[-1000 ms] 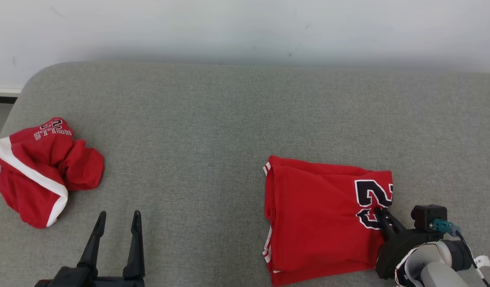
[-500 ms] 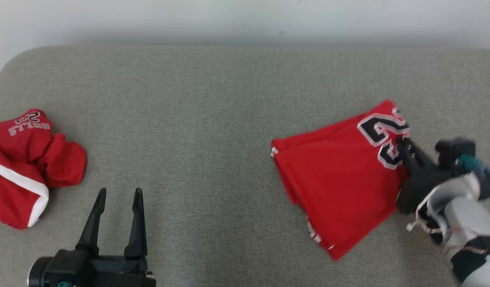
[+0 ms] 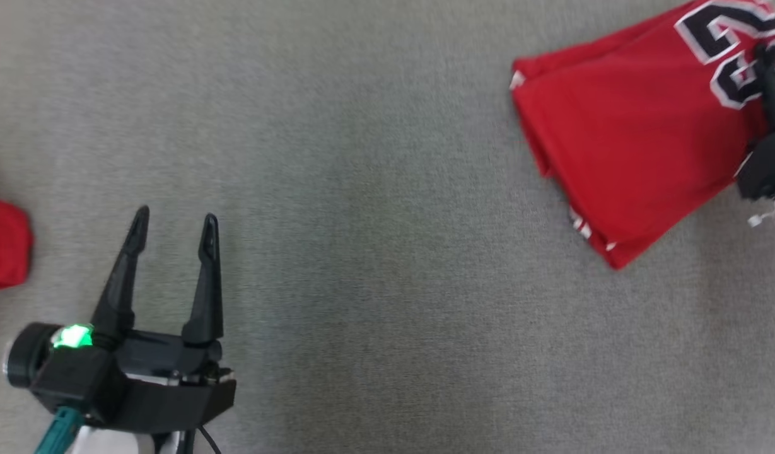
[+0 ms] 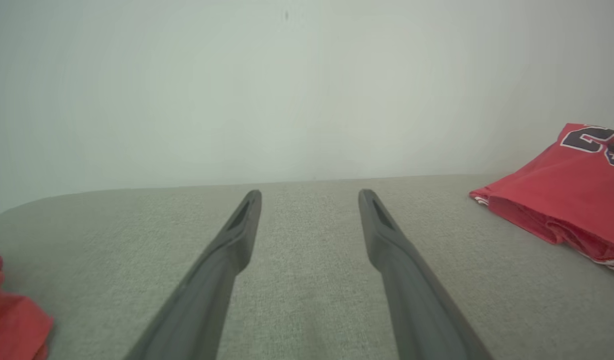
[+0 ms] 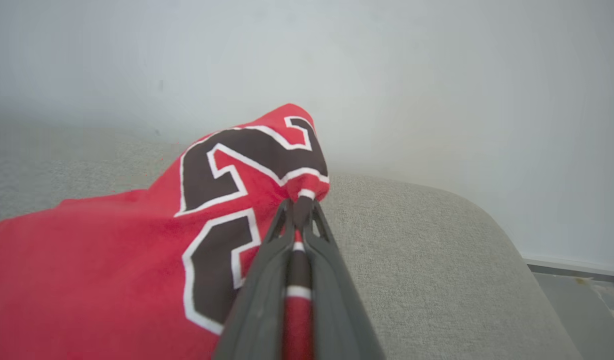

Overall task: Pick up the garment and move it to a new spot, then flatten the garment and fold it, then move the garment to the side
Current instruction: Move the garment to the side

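Two right fingers [image 5: 257, 300] pinching garment [image 5: 87, 260] edge, wide cushion [image 3: 374, 252] leftward

The red garment [image 3: 627, 132] bears a black, white-edged "2"; the digit beside it is partly hidden.

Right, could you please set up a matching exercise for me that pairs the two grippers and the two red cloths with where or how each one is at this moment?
Things:
1. left gripper
2. right gripper
3. folded garment
4. second red cloth

States or places:
A. at the head view's left edge, partly cut off
B. shut on fabric
C. open, holding nothing
D. at the head view's upper right, pinched at its numbered end

Pairs: 1-C, 2-B, 3-D, 4-A
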{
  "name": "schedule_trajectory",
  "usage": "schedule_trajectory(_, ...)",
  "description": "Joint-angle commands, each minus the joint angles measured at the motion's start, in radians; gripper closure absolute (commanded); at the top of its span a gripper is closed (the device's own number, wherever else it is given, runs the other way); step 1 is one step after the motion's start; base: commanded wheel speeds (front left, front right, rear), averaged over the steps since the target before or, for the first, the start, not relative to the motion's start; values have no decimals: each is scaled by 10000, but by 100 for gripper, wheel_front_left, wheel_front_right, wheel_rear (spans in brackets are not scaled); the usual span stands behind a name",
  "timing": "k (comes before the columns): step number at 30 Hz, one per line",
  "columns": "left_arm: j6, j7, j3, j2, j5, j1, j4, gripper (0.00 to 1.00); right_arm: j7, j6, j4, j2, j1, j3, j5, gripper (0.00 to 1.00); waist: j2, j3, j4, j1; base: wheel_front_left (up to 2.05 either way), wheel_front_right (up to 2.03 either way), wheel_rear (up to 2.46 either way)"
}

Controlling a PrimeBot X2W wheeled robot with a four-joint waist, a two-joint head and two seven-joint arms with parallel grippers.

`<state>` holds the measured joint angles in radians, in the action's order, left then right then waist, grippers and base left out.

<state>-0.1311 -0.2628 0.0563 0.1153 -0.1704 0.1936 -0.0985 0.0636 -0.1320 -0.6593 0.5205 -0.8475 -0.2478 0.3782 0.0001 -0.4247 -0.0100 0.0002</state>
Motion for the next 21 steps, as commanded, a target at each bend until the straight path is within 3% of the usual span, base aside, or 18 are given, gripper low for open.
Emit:
schedule_trajectory(1, 17, -28, -40, 198, 103, 262, -193, 0, 65, 29, 51, 161, -320, 84, 66, 100, -1, -1355, -982, -2, 0, 0, 0)
schedule_trajectory(10, 17, -28, -135, 789, 282, 432, -764, 0, 96, 29, 59, 948, -1237, 168, -17, 100, -1, -2216, -1757, -2, 0, 0, 0)
schedule_trajectory(21, 17, -27, -230, 1083, 335, 219, -1095, 0, -366, 29, 212, 1877, -1905, 252, -204, 100, -1, -2470, -2100, -2, 0, 0, 0)
